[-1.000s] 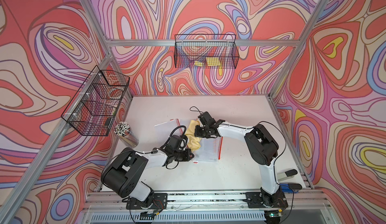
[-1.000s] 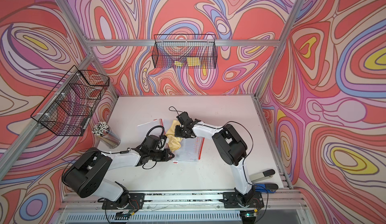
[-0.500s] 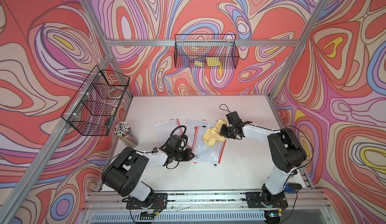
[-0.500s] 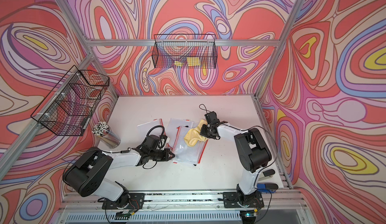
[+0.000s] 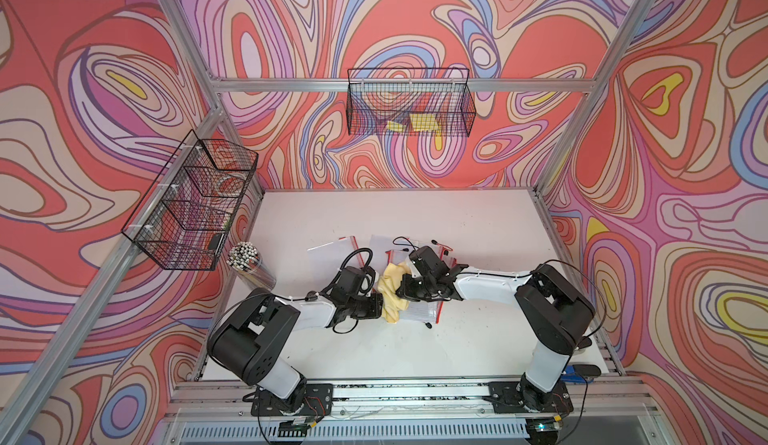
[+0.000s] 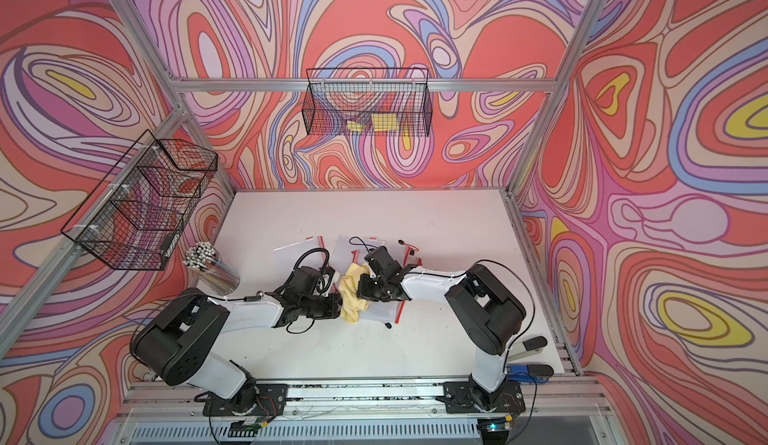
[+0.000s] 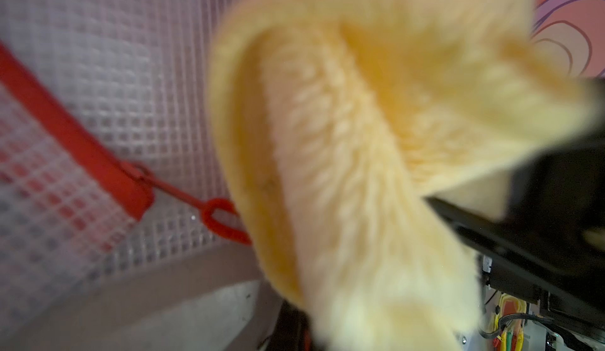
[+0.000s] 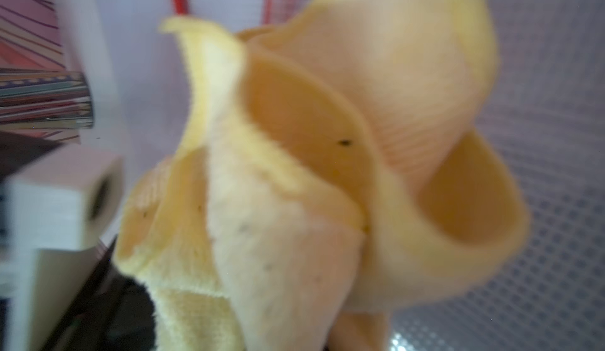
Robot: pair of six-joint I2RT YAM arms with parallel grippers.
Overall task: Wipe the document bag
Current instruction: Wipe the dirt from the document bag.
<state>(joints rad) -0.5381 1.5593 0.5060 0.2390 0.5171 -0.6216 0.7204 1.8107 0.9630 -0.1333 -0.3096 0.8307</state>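
The document bag (image 5: 422, 313) (image 6: 383, 312), clear mesh with a red zip, lies flat on the white table between my two arms. A crumpled yellow cloth (image 5: 391, 293) (image 6: 351, 294) rests on its left end. My right gripper (image 5: 404, 289) (image 6: 364, 289) is shut on the cloth and presses it onto the bag. My left gripper (image 5: 376, 303) (image 6: 336, 306) is shut at the bag's left edge, touching the cloth. The cloth (image 7: 360, 136) hides its jaws in the left wrist view, beside the bag's mesh (image 7: 98, 87). In the right wrist view the cloth (image 8: 327, 169) covers the jaws.
More clear bags (image 5: 332, 252) lie just behind the arms. A cup of pens (image 5: 249, 262) stands at the table's left edge. Wire baskets hang on the left wall (image 5: 195, 202) and back wall (image 5: 409, 106). A blue-handled tool (image 5: 582, 370) lies at the front right.
The right gripper swept the cloth to the right across the bag, then back to its left end. The left arm has stayed where it was.
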